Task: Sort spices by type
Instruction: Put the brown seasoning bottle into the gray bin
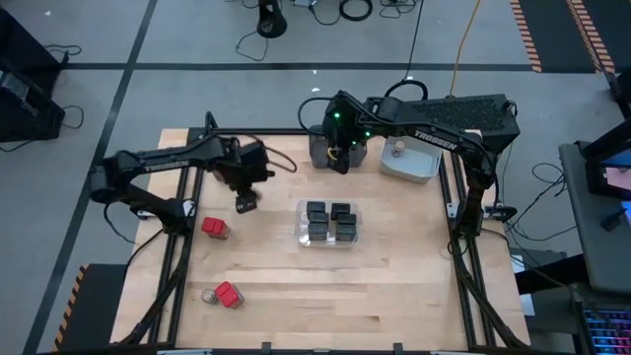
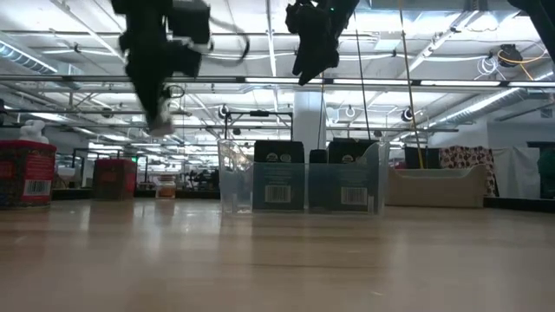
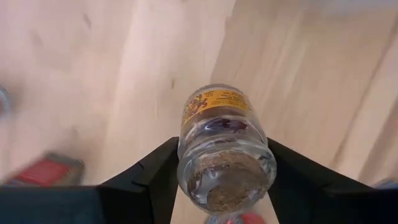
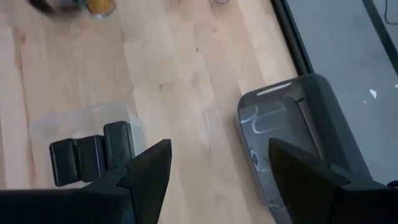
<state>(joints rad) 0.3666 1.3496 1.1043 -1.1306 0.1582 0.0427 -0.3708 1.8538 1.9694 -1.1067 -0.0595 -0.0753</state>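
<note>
My left gripper point(image 1: 245, 201) hangs over the table's left half, shut on a small round glass jar point(image 3: 219, 118) with a yellow label and a tan lid. My right gripper point(image 1: 340, 158) stands open and high above the dark grey bin point(image 4: 298, 143) at the far middle. Several black boxes point(image 1: 329, 221) stand in the clear bin point(image 1: 300, 235) at the centre. One red-topped box point(image 1: 215, 228) rests on the table near the left gripper. Another red-topped box point(image 1: 229, 295) and a jar point(image 1: 209, 295) sit near the front edge. My left gripper pinches the jar's glass wall just below the lid point(image 3: 185, 163) between its two fingers, one on either side. The fingers point down from above. The jar hangs clear of the table, roughly upright and a little tilted, its tan lid point(image 3: 227, 180) toward the wrist.
A light grey bin point(image 1: 422, 170) at the far right holds one tan-lidded jar point(image 1: 400, 151). Bare wood lies between the clear bin and the front edge. The arms' black frame rails run along the table's left and right sides.
</note>
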